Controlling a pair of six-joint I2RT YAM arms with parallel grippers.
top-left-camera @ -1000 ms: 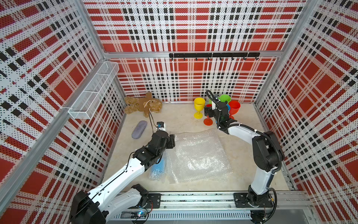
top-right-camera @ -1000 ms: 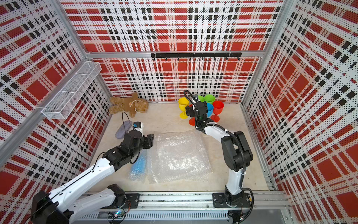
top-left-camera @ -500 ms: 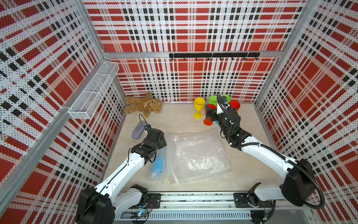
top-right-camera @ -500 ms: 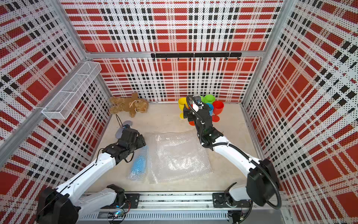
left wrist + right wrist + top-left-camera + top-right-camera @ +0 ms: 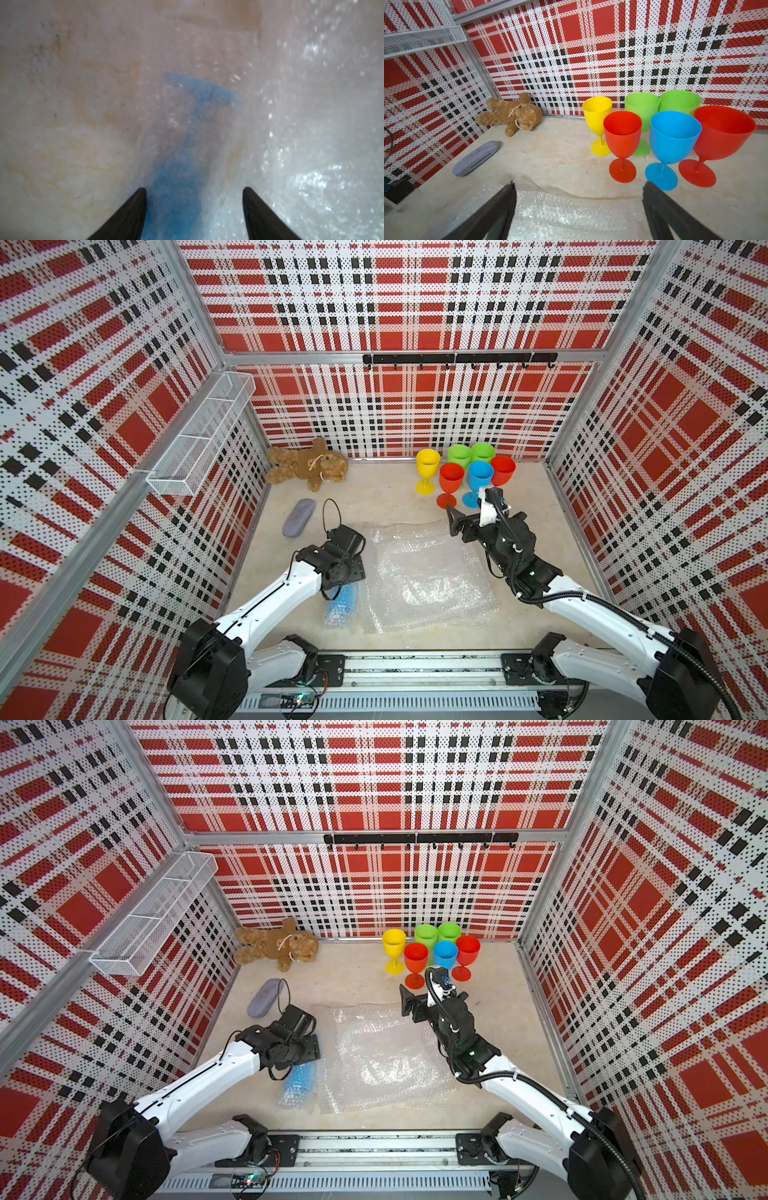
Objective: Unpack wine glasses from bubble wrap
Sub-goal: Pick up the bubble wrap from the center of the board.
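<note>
Several wine glasses stand upright at the back right: yellow [image 5: 427,472], two green [image 5: 459,456], two red [image 5: 451,483] and a blue one [image 5: 478,481]. Another blue wine glass [image 5: 343,605] lies rolled in bubble wrap at the front left; its stem and foot show through the wrap [image 5: 199,116]. My left gripper [image 5: 194,189] is open and straddles this bundle, with one fingertip [image 5: 141,197] close to the blue. Flat bubble wrap sheets [image 5: 428,576] lie mid-table. My right gripper [image 5: 579,185] is open and empty over their far edge [image 5: 571,214], just short of the standing glasses.
A brown teddy bear [image 5: 309,464] lies at the back left. A grey oblong case [image 5: 298,517] lies in front of it. A white wire basket [image 5: 203,435] hangs on the left wall and a black hook rail [image 5: 457,358] on the back wall. The arms' base rail [image 5: 415,668] runs along the front.
My right gripper drew back from the standing glasses to the flat sheets' far edge. My left gripper swung over the wrapped blue glass and its jaws widened a little.
</note>
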